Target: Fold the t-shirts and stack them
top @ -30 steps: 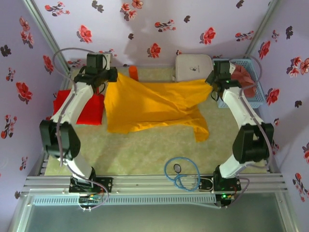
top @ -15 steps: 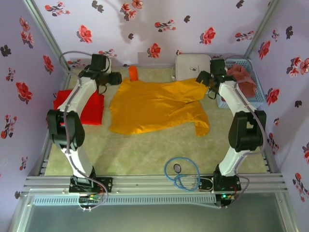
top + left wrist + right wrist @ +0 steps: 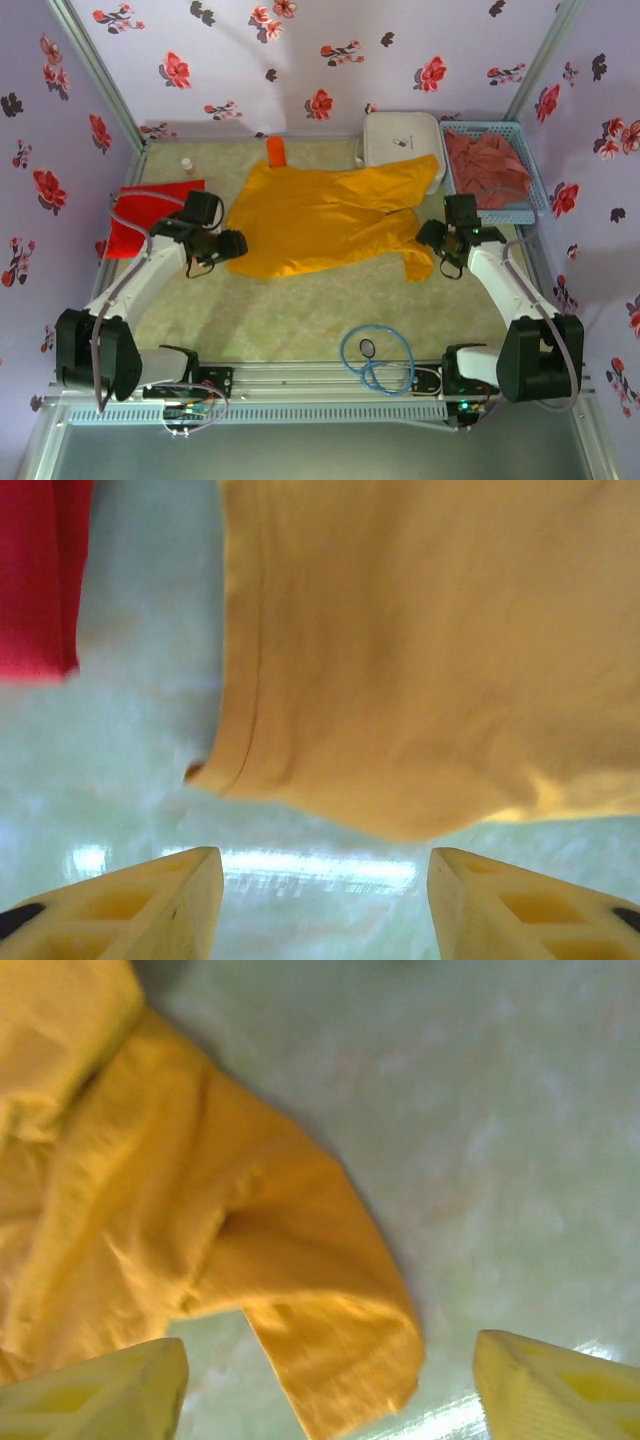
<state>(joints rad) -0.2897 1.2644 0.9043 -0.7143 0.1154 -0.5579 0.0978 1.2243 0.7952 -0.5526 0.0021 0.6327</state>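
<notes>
The golden-yellow t-shirt (image 3: 330,220) lay spread out, with some wrinkles, in the middle of the counter (image 3: 300,305), between the two arms. Its far right corner reached the near edge of the white hard case (image 3: 400,135). A small orange thing (image 3: 276,151) was just behind its far left corner. The red t-shirt (image 3: 130,232) lay at the left side of the counter, near the yellow one but apart from it, and the left arm passed over a part of it. The reddish-pink t-shirt (image 3: 487,165) was crumpled inside the blue basket (image 3: 492,126) at the far right, just beside the white case.

The left fingers (image 3: 140,905) were at the near left edge of the yellow t-shirt. They stood apart and held nothing. In the left wrist view the hem of the shirt lay in front of them, with bare counter in between. The right fingers (image 3: 560,1385) were at the near right corner of the same shirt. They stood wide apart and also held nothing. A loose corner of the yellow cloth lay in the gap between them, not pinched.

A blue cable (image 3: 375,362) lay in loops on the near part of the counter, well apart from all the shirts. A small pale thing (image 3: 186,163) was at the far left, too small to tell what it was.
</notes>
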